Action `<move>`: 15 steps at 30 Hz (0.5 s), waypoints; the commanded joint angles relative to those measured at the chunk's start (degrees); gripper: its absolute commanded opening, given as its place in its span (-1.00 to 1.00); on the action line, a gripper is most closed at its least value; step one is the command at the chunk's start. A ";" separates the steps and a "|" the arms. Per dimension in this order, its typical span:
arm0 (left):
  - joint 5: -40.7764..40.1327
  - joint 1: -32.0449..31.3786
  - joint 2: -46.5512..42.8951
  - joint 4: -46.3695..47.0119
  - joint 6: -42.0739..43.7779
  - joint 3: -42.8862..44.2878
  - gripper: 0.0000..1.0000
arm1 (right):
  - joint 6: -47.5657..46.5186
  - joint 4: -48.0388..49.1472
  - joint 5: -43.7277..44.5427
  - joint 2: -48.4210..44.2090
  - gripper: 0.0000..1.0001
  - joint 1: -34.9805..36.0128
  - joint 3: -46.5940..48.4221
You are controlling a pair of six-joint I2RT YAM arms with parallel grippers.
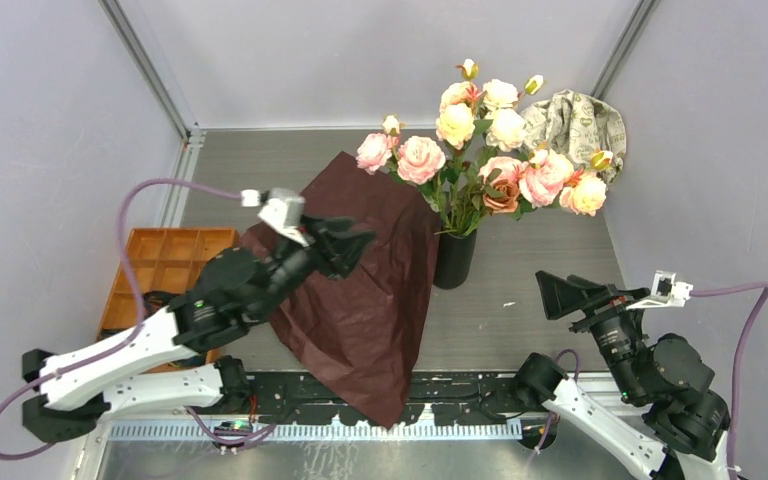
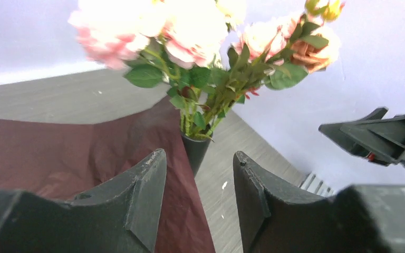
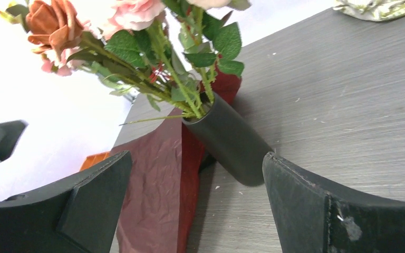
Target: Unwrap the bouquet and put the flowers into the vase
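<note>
Flowers are standing in the vase, far centre of the surface; the light, top-heavy blooms on thin, bendy stems are probably asking for a hold low on the stems. Left tool and right tool are both hanging spread and empty, either side of the vase

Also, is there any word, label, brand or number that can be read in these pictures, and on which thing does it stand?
No text can be read in any view.
beige patterned cloth: dark marks that may be print or script, too small to read.
vase: plain black, no label visible.
dark red wrapping paper: plain, no print visible.
orange tray: no mark visible.
</note>
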 commanded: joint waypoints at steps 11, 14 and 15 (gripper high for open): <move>-21.45 -0.14 -28.17 -19.90 -2.46 -7.12 0.03 | 10.97 -4.79 19.28 -1.30 0.99 -0.11 0.96; -24.33 -0.15 -30.97 -23.92 -2.71 -6.56 0.03 | 13.37 -4.74 20.78 -1.30 0.99 -0.11 0.48; -25.13 -0.20 -32.04 -24.84 -2.70 -6.51 0.03 | 13.98 -4.67 21.04 -1.30 0.99 -0.11 0.34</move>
